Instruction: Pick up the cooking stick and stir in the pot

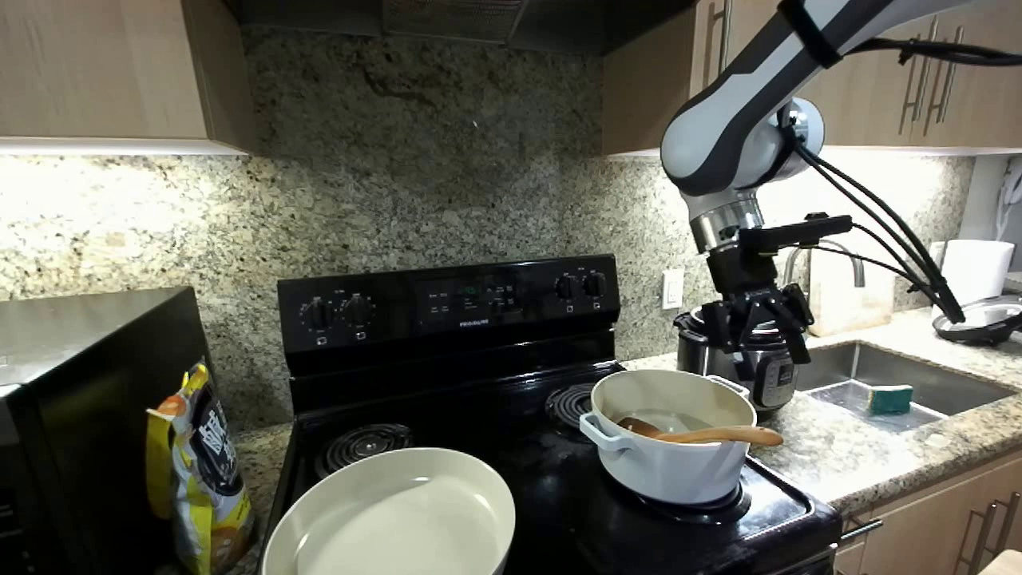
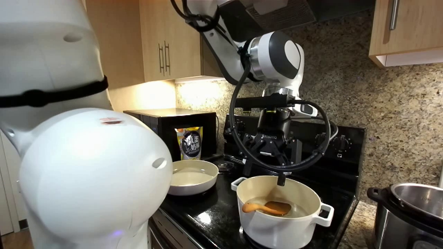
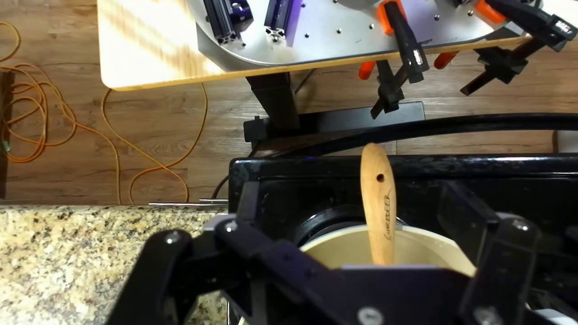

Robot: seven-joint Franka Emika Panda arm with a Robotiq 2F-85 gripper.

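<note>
The white pot (image 1: pixel 667 471) rests on the front right burner and shows in both exterior views. Leaning on its rim is the light-brown cooking stick (image 2: pixel 259 207); its flat, darker end lies down inside the pot and its handle sticks out past the rim toward the stove's front. My gripper (image 1: pixel 770 358) hangs above the pot with nothing held. In the wrist view the spread fingers of the gripper (image 3: pixel 356 203) stand to either side of the stick's handle (image 3: pixel 378 194), apart from it. There the gripper's body covers the stick's lower part and most of the pot.
A shallow white pan (image 1: pixel 399 519) sits on the stove (image 1: pixel 551 487), left of the pot. Behind the gripper stands a steel electric cooker (image 1: pixel 778 383), near the sink (image 1: pixel 950 391). A snack bag (image 2: pixel 190 143) leans by the microwave. A wooden table (image 3: pixel 149 49) with clamps faces the stove.
</note>
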